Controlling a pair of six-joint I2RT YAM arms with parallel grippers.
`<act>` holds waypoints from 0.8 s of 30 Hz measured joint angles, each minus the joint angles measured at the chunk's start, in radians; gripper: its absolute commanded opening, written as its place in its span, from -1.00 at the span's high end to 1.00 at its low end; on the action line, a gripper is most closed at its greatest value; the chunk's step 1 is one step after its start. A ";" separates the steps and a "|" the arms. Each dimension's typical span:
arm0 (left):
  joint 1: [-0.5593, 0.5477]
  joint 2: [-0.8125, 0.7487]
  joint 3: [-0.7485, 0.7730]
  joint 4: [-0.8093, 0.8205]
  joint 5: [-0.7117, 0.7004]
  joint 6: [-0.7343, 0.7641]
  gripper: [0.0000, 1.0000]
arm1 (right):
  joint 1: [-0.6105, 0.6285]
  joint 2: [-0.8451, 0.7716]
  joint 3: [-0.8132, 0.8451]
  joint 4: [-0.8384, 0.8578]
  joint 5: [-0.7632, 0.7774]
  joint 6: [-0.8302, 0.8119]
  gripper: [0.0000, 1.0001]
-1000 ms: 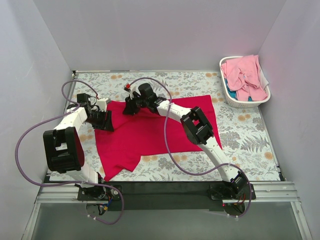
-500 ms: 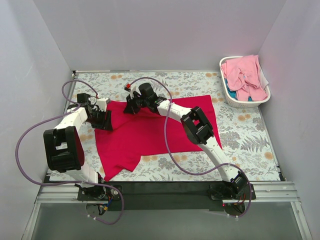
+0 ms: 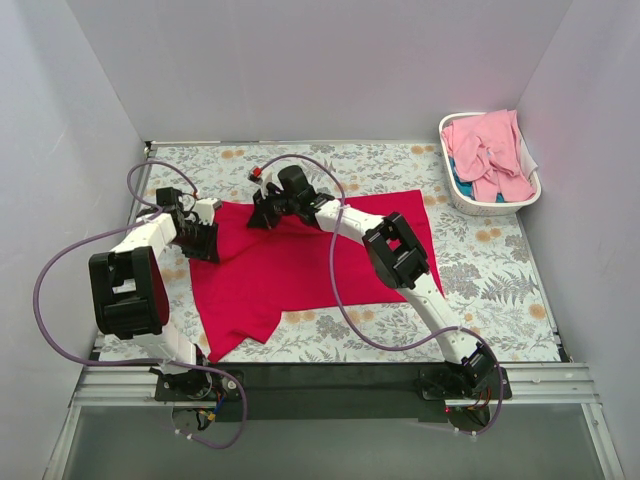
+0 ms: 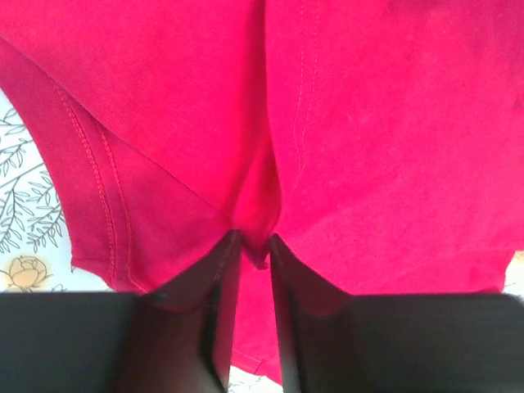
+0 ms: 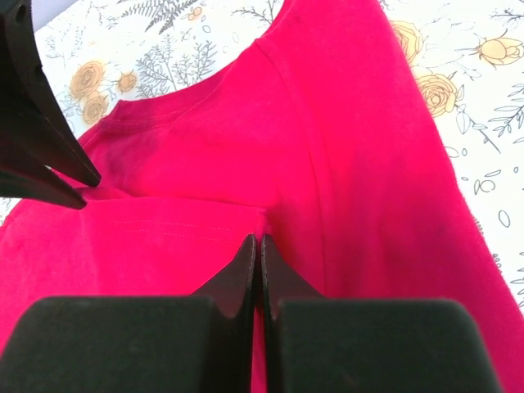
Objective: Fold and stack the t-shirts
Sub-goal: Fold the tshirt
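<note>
Crimson red cloth t-shirt (image 3: 300,275) lies spread on the flowered table (image 3: 490,290), as before. The left gripper (image 4: 254,246) has shifted slightly and now pinches a fold at its left side. The right gripper (image 5: 259,241) has now closed on its far edge.

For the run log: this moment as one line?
red t-shirt: lying on table | left gripper: pinching it | right gripper: shut on it | pink t-shirts: in basket

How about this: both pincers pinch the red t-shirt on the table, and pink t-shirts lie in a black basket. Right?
No: the basket is white, per the top external view. Left pincer and right pincer do pinch the red t-shirt.
</note>
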 measured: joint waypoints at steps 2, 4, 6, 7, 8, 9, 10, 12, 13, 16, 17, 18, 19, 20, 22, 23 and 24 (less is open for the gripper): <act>0.000 0.000 0.005 -0.010 -0.003 0.002 0.83 | 0.000 -0.009 -0.010 0.000 -0.005 0.002 0.97; 0.000 0.000 0.014 -0.026 -0.003 0.008 0.93 | 0.000 -0.016 -0.018 0.000 -0.010 0.003 0.97; 0.000 -0.001 0.027 -0.044 -0.005 0.010 1.00 | 0.000 -0.024 -0.026 -0.001 -0.018 0.005 0.97; 0.000 -0.004 0.034 -0.054 -0.006 0.011 1.00 | 0.000 -0.026 -0.027 0.000 -0.021 0.006 0.97; 0.000 -0.007 0.041 -0.064 -0.006 0.011 1.00 | -0.001 -0.030 -0.034 0.001 -0.023 0.008 0.97; 0.000 -0.011 0.048 -0.077 -0.007 0.014 1.00 | -0.002 -0.035 -0.040 0.001 -0.027 0.011 0.97; 0.000 -0.018 0.055 -0.088 -0.009 0.016 1.00 | -0.003 -0.039 -0.043 0.001 -0.031 0.012 0.97; 0.000 -0.031 0.067 -0.113 -0.010 0.022 1.00 | -0.005 -0.048 -0.051 0.002 -0.042 0.014 0.97; 0.000 -0.037 0.072 -0.127 -0.010 0.025 1.00 | -0.007 -0.053 -0.056 0.003 -0.048 0.016 0.97; 0.000 -0.053 0.077 -0.162 -0.010 0.033 1.00 | -0.010 -0.066 -0.061 0.008 -0.064 0.017 0.97; 0.000 -0.057 0.077 -0.174 -0.010 0.036 1.00 | -0.013 -0.072 -0.067 0.009 -0.071 0.018 0.97; 0.000 -0.060 0.077 -0.187 -0.010 0.038 1.00 | -0.015 -0.079 -0.073 0.009 -0.077 0.018 0.97; 0.000 -0.061 0.077 -0.198 -0.010 0.041 1.00 | -0.018 -0.082 -0.077 0.012 -0.081 0.018 0.97; 0.000 -0.062 0.077 -0.208 -0.009 0.043 1.00 | -0.021 -0.087 -0.083 0.014 -0.085 0.018 0.97; 0.000 -0.062 0.077 -0.225 -0.009 0.047 1.00 | -0.027 -0.097 -0.098 0.015 -0.099 0.018 0.97; 0.000 -0.062 0.077 -0.234 -0.009 0.048 1.00 | -0.029 -0.102 -0.106 0.014 -0.105 0.018 0.97; 0.000 -0.062 0.077 -0.241 -0.008 0.048 1.00 | -0.030 -0.106 -0.114 0.016 -0.110 0.018 0.97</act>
